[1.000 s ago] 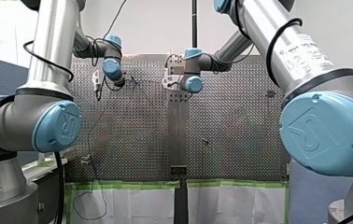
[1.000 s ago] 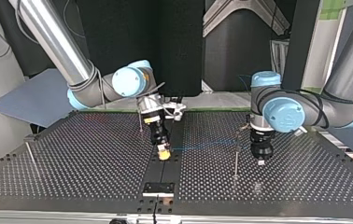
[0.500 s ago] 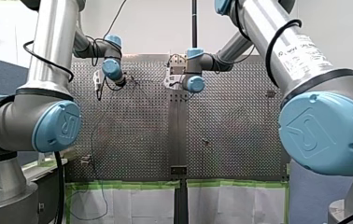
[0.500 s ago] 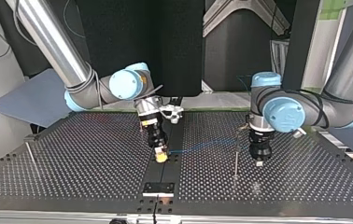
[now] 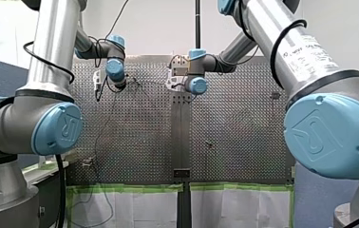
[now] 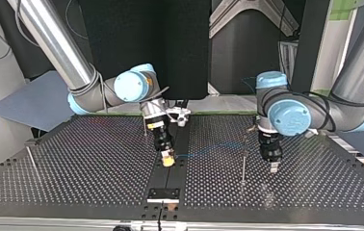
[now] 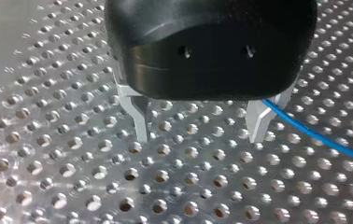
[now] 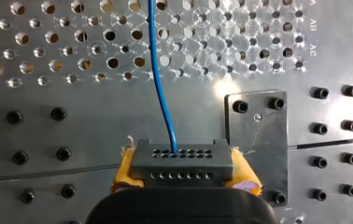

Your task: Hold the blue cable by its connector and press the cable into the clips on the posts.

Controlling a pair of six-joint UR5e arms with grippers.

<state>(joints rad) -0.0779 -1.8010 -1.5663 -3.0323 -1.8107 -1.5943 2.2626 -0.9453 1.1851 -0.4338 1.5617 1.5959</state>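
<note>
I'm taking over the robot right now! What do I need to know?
Right gripper: shut on the connector.
Left gripper: open, empty; the blue cable passes beside one finger.
The cable runs over the table towards a post by the left gripper.
Done: connector held. Left: pressing the cable into the clips, which are too small to see, so I cannot tell if any holds it.

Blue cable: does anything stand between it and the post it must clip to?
Nothing visible: the blue cable runs over bare table from the connector in my right gripper toward the post; my left gripper hangs open beside it.
</note>
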